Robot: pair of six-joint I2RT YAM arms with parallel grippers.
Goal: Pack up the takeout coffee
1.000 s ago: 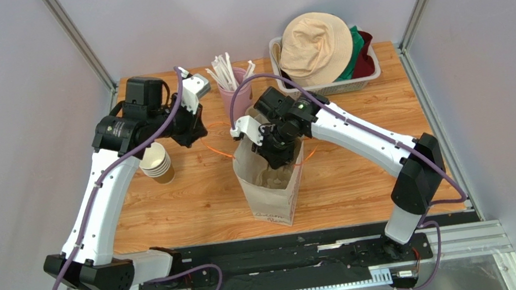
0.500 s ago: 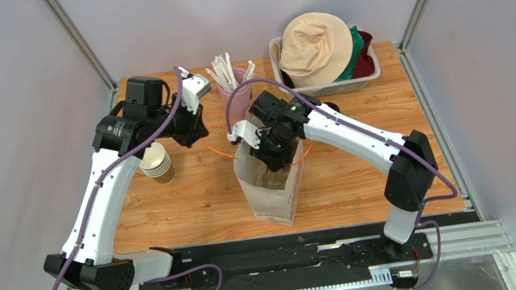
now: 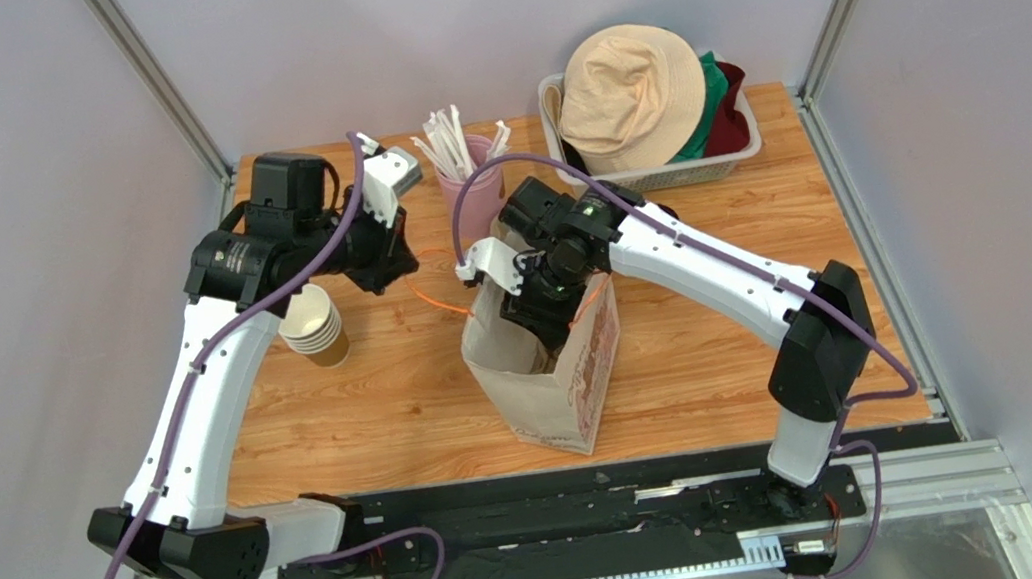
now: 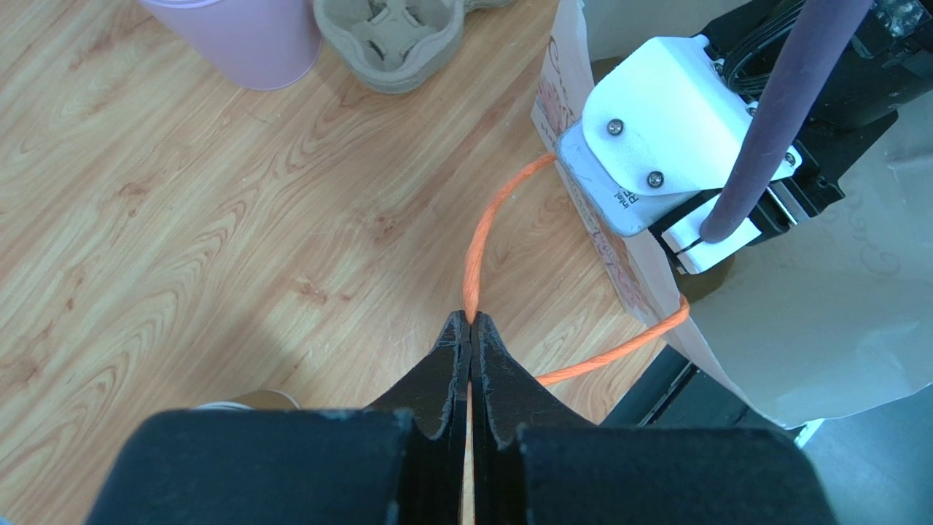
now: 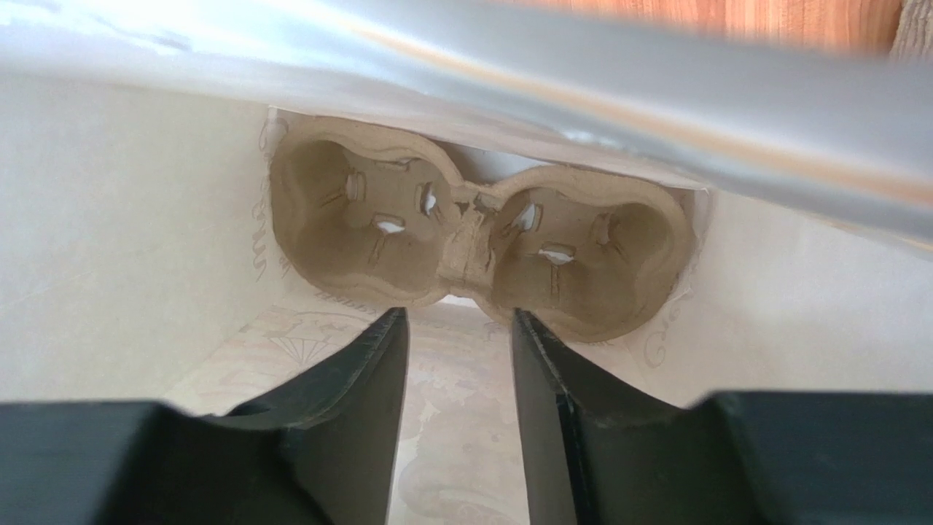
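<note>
Since a moment ago the paper bag [image 3: 567, 389] has turned a little so more of the printed right side shows, and the right hand has opened inside it.

From where I stand, the left hand [image 4: 471, 328] is pinched fully closed on the bag's orange cord handle [image 4: 487, 235], which runs taut from the bag's left edge. The right hand [image 5: 455, 361] is down inside the bag with its two fingers [image 5: 361, 377] parted and nothing between them. On the bag's floor in front of them lies one cardboard cup carrier [image 5: 482, 246] with two wells, both bare. The bag's walls and the right arm block most of the view around it. I cannot pick out the takeout coffee in any view, so I cannot tell where it is.

Around them on the tabletop [image 3: 386, 399] there is one stack of lidless brown cups [image 3: 312, 326] at the left, just beside the left arm. One pink cup [image 3: 469, 183] of paper-wrapped sticks stands at the far edge. A second cardboard carrier [image 4: 389, 33] sits just beside that pink cup. One white basket [image 3: 658, 176] sits at the far right, holding one beige hat [image 3: 631, 92] on top of green and dark red fabric.
</note>
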